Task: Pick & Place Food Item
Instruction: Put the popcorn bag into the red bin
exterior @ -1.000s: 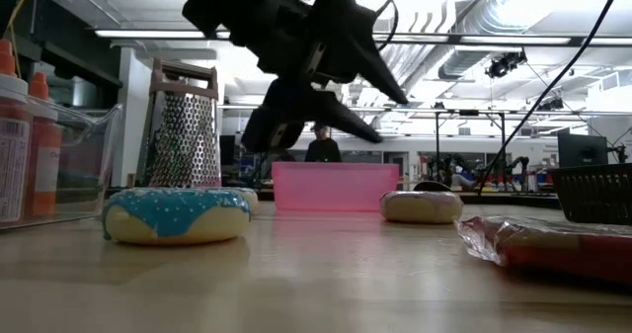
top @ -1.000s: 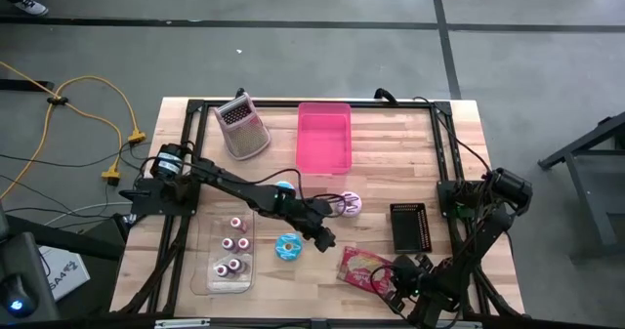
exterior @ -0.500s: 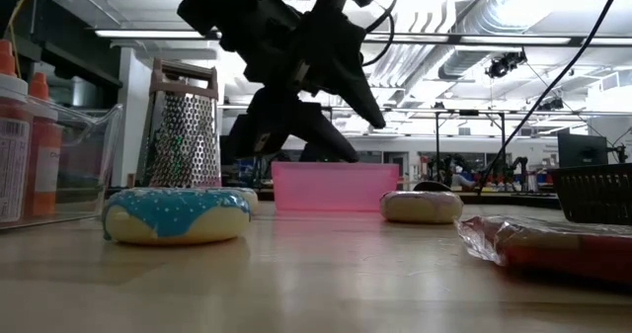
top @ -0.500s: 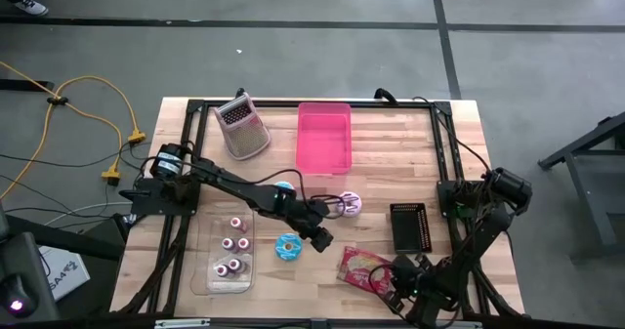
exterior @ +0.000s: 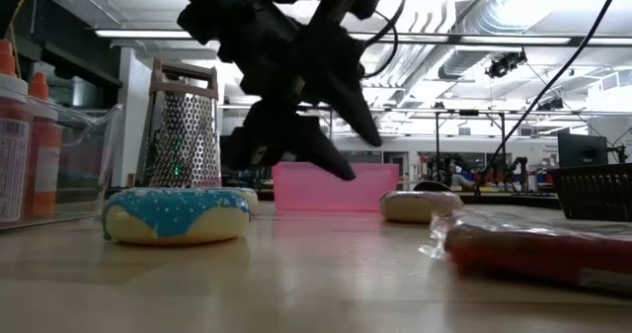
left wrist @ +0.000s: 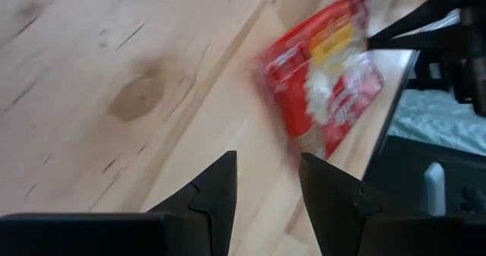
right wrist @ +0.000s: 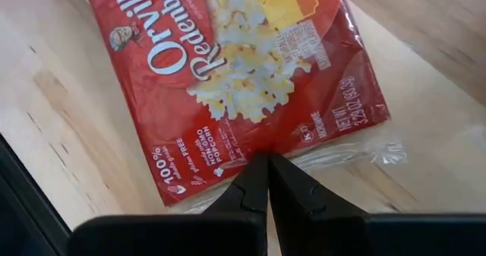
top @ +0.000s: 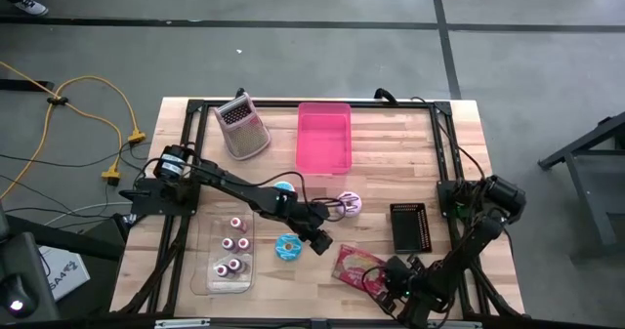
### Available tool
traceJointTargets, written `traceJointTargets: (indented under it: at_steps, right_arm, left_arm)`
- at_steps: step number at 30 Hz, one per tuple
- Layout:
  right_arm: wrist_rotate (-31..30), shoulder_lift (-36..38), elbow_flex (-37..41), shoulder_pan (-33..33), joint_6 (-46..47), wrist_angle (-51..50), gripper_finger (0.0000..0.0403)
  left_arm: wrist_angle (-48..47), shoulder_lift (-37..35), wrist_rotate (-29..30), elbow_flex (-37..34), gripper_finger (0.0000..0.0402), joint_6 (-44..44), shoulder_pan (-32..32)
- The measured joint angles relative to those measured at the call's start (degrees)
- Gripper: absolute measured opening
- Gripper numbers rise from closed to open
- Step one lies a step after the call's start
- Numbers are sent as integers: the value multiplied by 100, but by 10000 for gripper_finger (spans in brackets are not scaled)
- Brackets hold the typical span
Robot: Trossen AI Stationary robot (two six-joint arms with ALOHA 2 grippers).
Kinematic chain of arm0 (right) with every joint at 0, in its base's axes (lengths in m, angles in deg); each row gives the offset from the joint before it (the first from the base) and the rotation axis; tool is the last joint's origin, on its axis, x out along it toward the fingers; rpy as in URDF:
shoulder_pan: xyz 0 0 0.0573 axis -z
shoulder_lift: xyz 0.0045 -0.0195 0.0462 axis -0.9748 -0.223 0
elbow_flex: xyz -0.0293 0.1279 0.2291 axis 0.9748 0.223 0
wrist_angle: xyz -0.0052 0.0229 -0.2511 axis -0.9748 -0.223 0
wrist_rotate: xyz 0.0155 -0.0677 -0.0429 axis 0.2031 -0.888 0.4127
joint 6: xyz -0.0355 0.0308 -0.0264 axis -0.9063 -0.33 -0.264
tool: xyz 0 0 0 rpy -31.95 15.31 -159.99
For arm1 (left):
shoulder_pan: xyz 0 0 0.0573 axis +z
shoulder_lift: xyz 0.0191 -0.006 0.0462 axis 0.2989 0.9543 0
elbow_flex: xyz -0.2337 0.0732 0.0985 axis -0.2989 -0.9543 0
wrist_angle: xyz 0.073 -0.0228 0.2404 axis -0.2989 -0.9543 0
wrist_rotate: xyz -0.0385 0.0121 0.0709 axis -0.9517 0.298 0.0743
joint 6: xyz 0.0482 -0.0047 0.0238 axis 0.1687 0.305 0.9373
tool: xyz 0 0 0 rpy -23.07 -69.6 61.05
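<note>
Pinching the popcorn bag's (right wrist: 250, 74) near edge, the right fingers (right wrist: 267, 181) are clenched on its wrapper; left fingers (left wrist: 267, 181) hover released over the worktop (left wrist: 91, 74), bag just beyond.

Red popcorn bag (right wrist: 243, 81): white lettering, yellow panel, pale popcorn print, clear film edge. Pink bin (top: 324, 137): solid, uniform pink. Blue-iced donut (top: 288, 247): light blue glaze with white sprinkles, tan base. Second donut (top: 349, 205): pale pink-and-white icing. Metal grater (top: 241, 127): silver-grey, dotted perforation pattern. Black basket (top: 409, 227): black mesh grid. Clear tray (top: 217, 270): transparent, containing items in white with dark pink centres. Bottles (exterior: 20, 135) in low view: orange caps, white labels. Table (top: 391, 148): light wood, plank grain, darker knots. Frame rails and both arms: black. Cable (top: 88, 100) on floor: yellow-orange. Floor: grey with dark lines.
</note>
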Motion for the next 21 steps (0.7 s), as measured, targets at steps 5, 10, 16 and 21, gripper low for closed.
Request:
traceJointTargets:
  at_steps: [5,10,16,21]
  right_arm:
    - [-140,-10,4,105,-58,14,2]
    - [-193,-17,11,286,-275,43,2]
    - [-221,-22,17,457,-517,195,2]
    - [-228,-24,22,584,-720,322,2]
  left_arm:
    - [64,22,-31,9,139,-12,0]
    - [75,22,-39,9,139,-41,6]
    - [47,22,-206,9,139,-93,57]
    - [-232,22,-194,9,139,-41,95]
